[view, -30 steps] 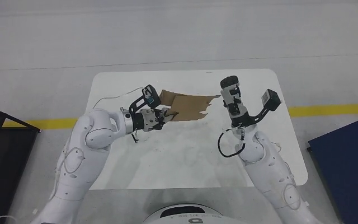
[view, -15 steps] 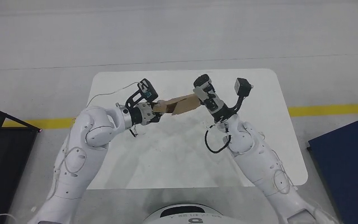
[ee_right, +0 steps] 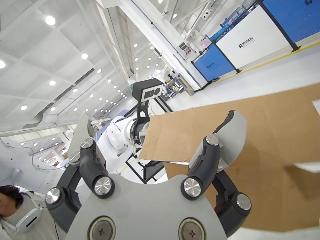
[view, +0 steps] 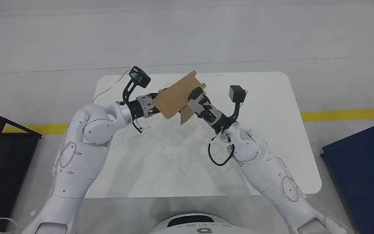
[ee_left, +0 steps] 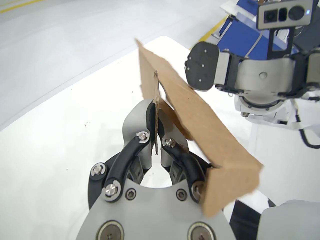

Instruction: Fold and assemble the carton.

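Pinching the carton (ee_left: 200, 126) edge above the table (ee_left: 50, 151), the left end effector (ee_left: 155, 123) faces the spread right end effector (ee_right: 157, 121).

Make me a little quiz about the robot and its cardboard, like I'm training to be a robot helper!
1. True or false: the carton lies flat on the table.
2. Which one pinches an edge of the carton? A, the left gripper; B, the right gripper; C, neither.
3. Fill the gap: the right gripper's fingers stand wide ____.

Key: 1 false, the carton is held up above the table. 2 A. 3 open.
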